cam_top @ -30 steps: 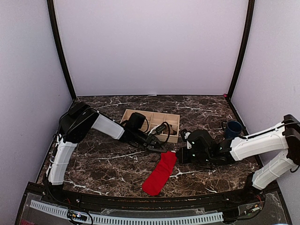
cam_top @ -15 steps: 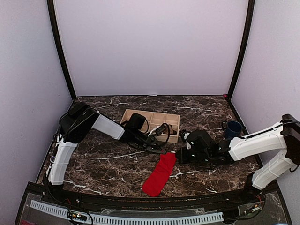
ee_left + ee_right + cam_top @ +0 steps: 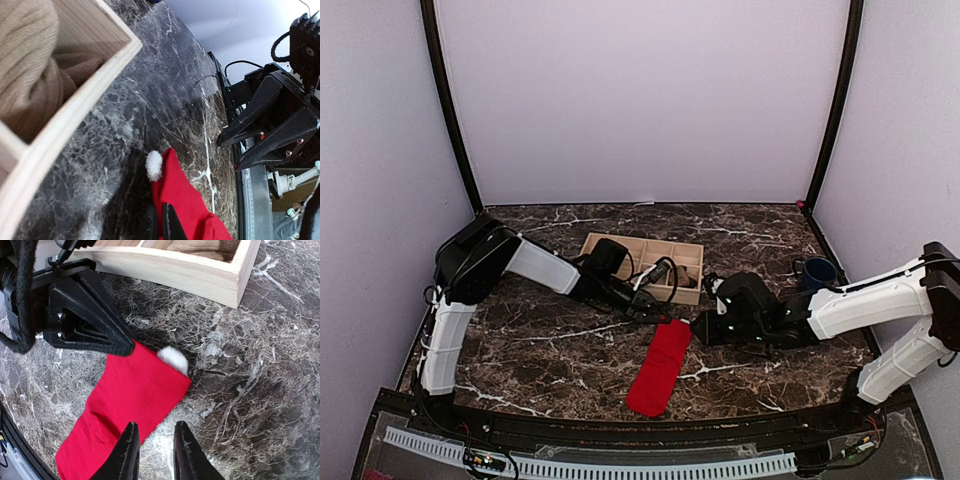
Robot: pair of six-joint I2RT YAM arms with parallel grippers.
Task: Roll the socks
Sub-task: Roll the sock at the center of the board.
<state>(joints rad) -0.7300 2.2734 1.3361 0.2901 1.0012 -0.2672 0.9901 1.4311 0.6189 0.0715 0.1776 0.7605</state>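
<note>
A bright red sock (image 3: 660, 366) with a white pompom (image 3: 173, 359) lies flat and lengthwise on the marble table (image 3: 550, 350). My left gripper (image 3: 162, 222) is shut on the red sock's upper corner; from the right wrist its tip (image 3: 126, 347) pins that corner. Just right of the sock's top edge, my right gripper (image 3: 155, 452) hovers open with nothing held, one finger (image 3: 127, 452) over the red fabric. The left wrist view shows it (image 3: 229, 154) apart from the sock. A tan-brown sock (image 3: 30, 75) sits bundled in the wooden box (image 3: 642, 262).
The wooden compartment box stands behind the grippers, its corner (image 3: 127, 50) close to the left gripper. A dark blue mug (image 3: 817, 272) sits at the right. Walls enclose the table on three sides.
My right gripper has opened and let go of the sock's top edge. The left gripper has shut on the sock's corner, and the sock's upper end now lies flatter and squarer.
</note>
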